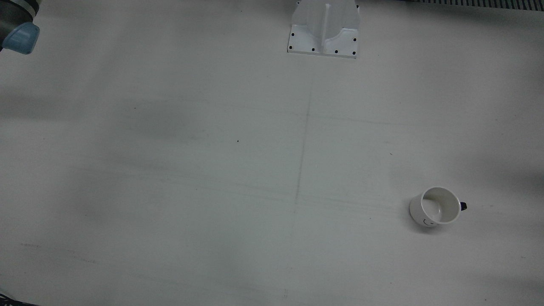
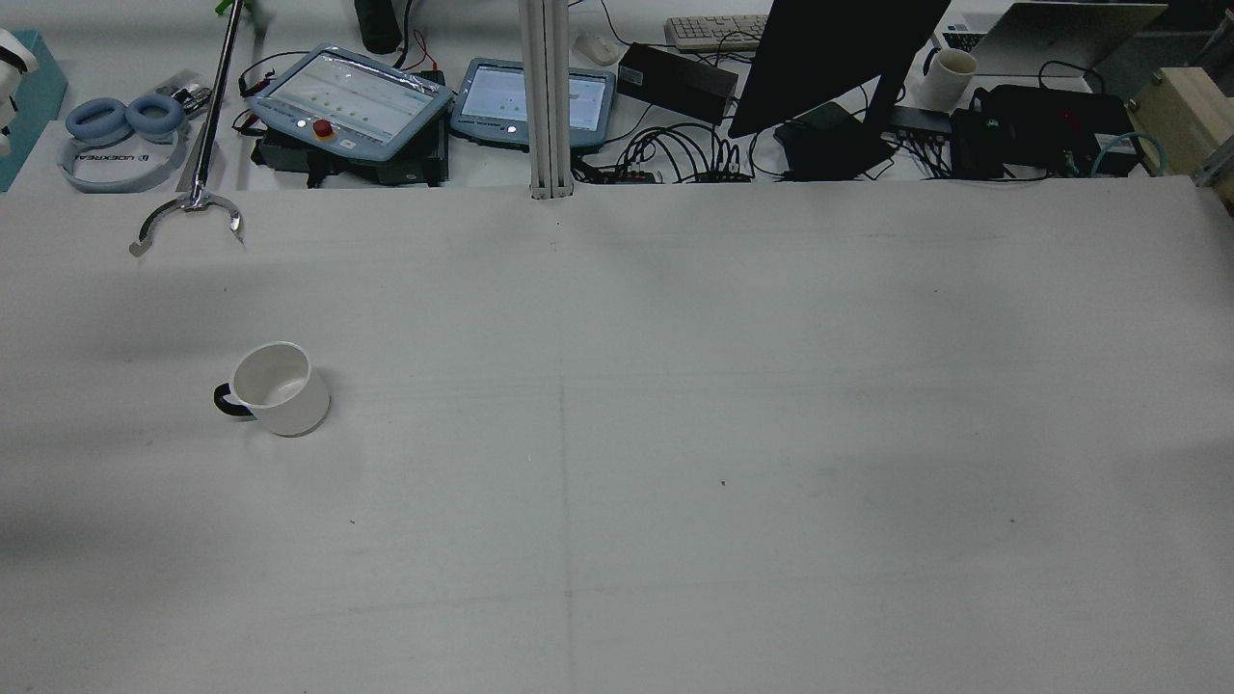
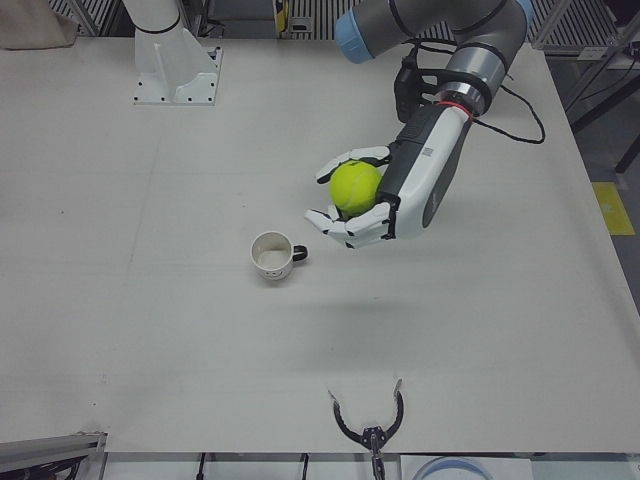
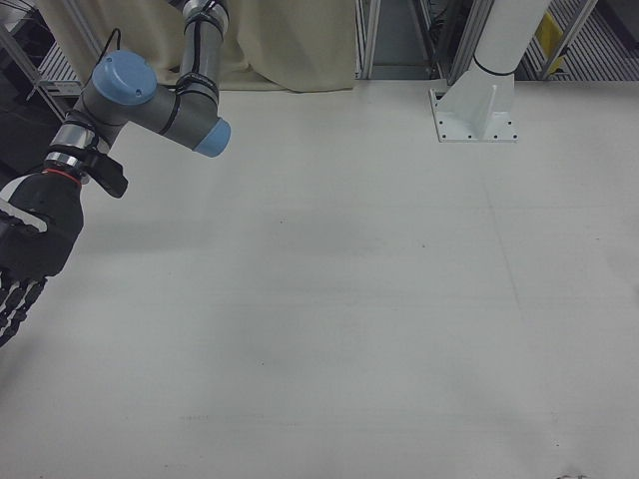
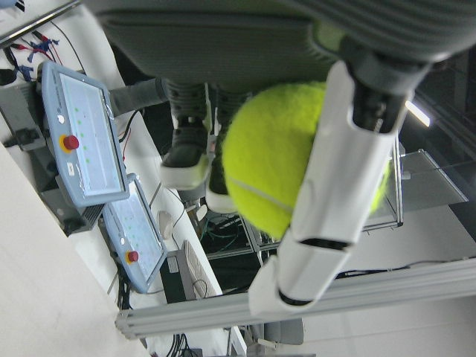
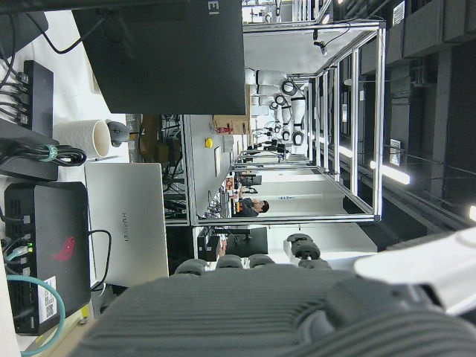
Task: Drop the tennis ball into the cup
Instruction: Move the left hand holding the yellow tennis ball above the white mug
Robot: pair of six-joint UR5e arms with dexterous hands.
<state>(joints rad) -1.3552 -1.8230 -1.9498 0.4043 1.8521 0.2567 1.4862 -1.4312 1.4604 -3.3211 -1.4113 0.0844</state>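
A white cup (image 3: 272, 255) with a dark handle stands upright on the table; it also shows in the front view (image 1: 437, 207) and the rear view (image 2: 280, 390), and its inside looks empty. My left hand (image 3: 378, 205) is shut on a yellow-green tennis ball (image 3: 355, 186) and holds it above the table, up and to the right of the cup in the left-front view. The left hand view shows the ball (image 5: 271, 160) clasped by white fingers (image 5: 335, 193). My right hand (image 4: 25, 254) hangs at the far left edge of the right-front view, fingers extended and holding nothing.
An arm pedestal (image 1: 325, 29) stands at the table's robot side. A metal grabber claw (image 2: 188, 217) lies on the table's operator edge. Teach pendants (image 2: 352, 96), a monitor (image 2: 829, 58) and cables sit beyond that edge.
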